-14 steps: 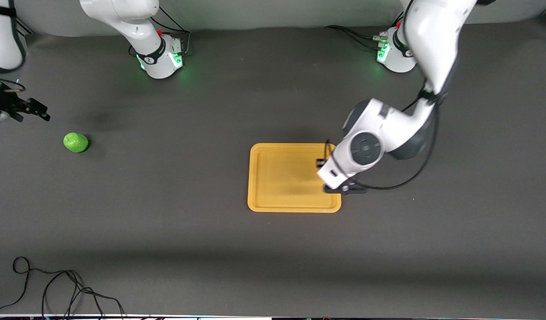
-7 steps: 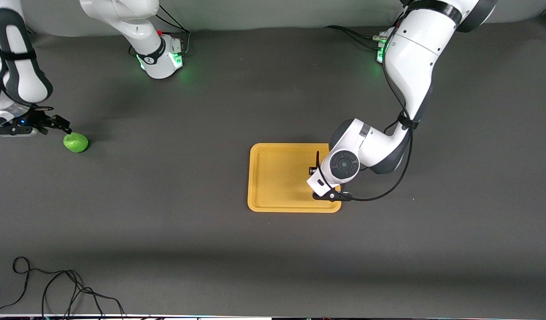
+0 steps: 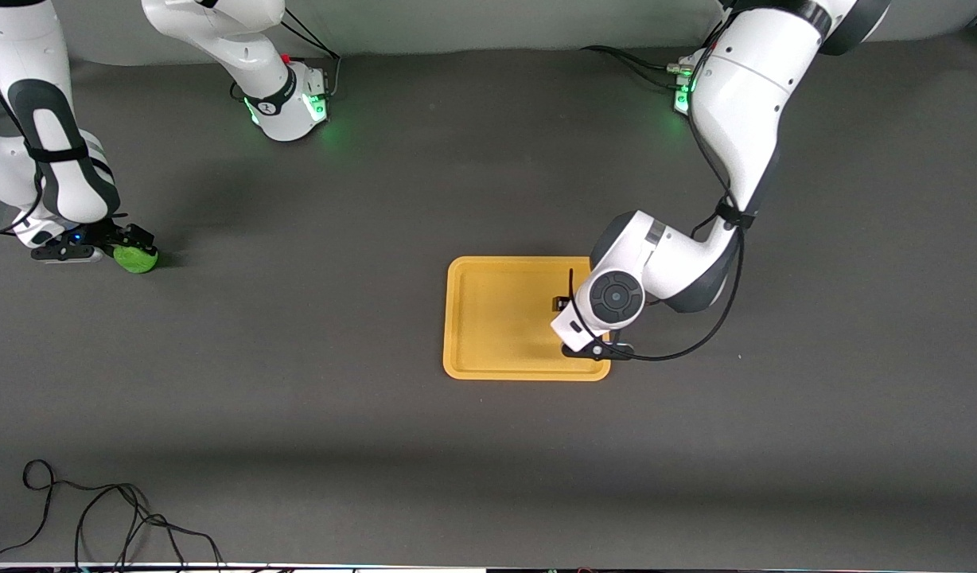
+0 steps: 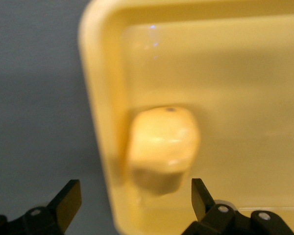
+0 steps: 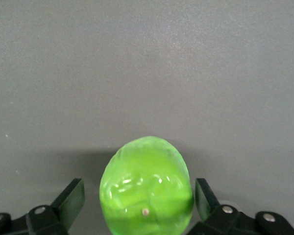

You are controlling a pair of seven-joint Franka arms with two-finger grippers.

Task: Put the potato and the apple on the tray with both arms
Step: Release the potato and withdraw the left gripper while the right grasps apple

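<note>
The left gripper (image 4: 132, 205) hangs with its jaws spread wide over the potato (image 4: 162, 147), which lies in the tray (image 3: 488, 318) against the rim at the left arm's end. The right gripper (image 5: 137, 203) is low at the apple (image 3: 136, 259) on the table (image 3: 377, 446), fingers wide apart on either side of it.

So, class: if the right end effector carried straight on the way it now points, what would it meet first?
Most likely the apple. The right end effector is open, one finger on each side of the fruit, which lies on the table. How much of a gap remains is hard to judge.
</note>
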